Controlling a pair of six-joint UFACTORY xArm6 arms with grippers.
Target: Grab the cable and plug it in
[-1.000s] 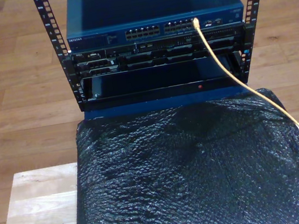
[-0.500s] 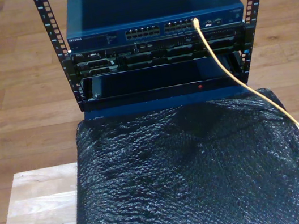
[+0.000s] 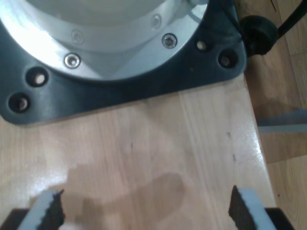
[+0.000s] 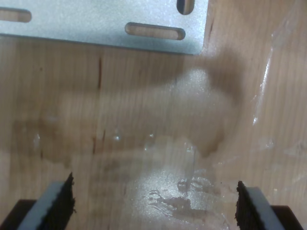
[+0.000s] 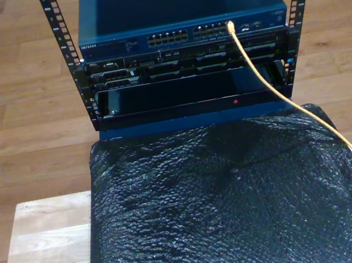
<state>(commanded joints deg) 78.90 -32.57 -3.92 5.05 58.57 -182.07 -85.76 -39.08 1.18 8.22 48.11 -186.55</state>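
Already the cable [image 5: 269, 82] has its tip in a port of the blue switch [image 5: 179, 9], trailing over the black sheet [image 5: 230, 210] toward the exterior view's lower right. My first gripper [image 3: 144, 211] and second gripper [image 4: 153, 206] hang wide open and empty above the wooden table [image 4: 120, 120]; which is nearer, I cannot tell.

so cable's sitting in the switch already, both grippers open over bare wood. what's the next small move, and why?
Probably none beyond holding: the cable already ends at a port on the blue switch in the exterior view, so the plug-in looks done. My first gripper and my second gripper are open over bare wood with nothing between the jaws. How firmly the plug is seated is too small to tell.
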